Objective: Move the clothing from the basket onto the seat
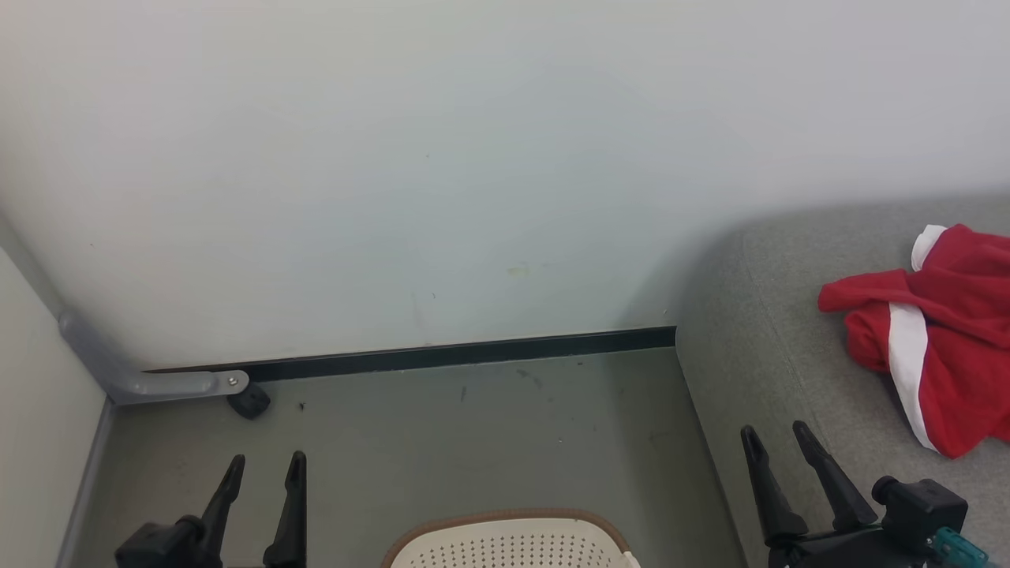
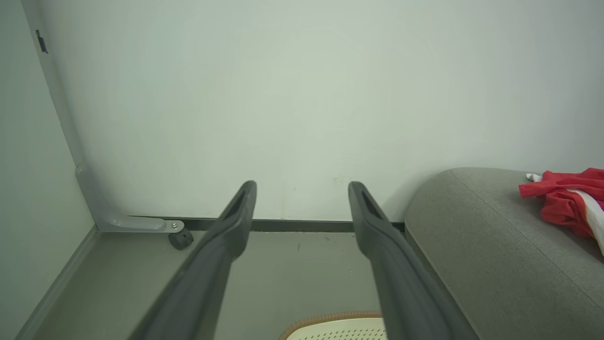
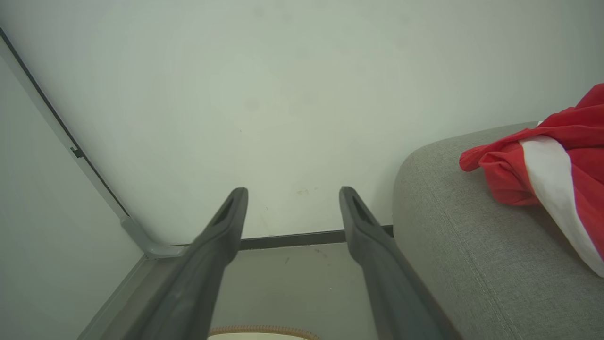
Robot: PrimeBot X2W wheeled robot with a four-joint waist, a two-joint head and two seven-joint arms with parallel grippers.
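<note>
The clothing (image 1: 939,339), red with a broad white stripe, lies crumpled on the grey seat (image 1: 773,355) at the right; it is also in the left wrist view (image 2: 566,200) and the right wrist view (image 3: 542,160). The basket (image 1: 513,540), cream-white with a brown rim, pokes up from the bottom edge on the floor; only its far rim and perforated wall show. My left gripper (image 1: 267,467) stands open at the lower left, empty. My right gripper (image 1: 777,438) is open at the lower right, over the seat's front edge, well short of the clothing.
A pale wall with a black skirting strip (image 1: 442,356) closes the back. In the left corner a grey bracket (image 1: 158,384) ends by a small black caster (image 1: 249,401). Grey floor (image 1: 473,442) lies between the corner and the seat.
</note>
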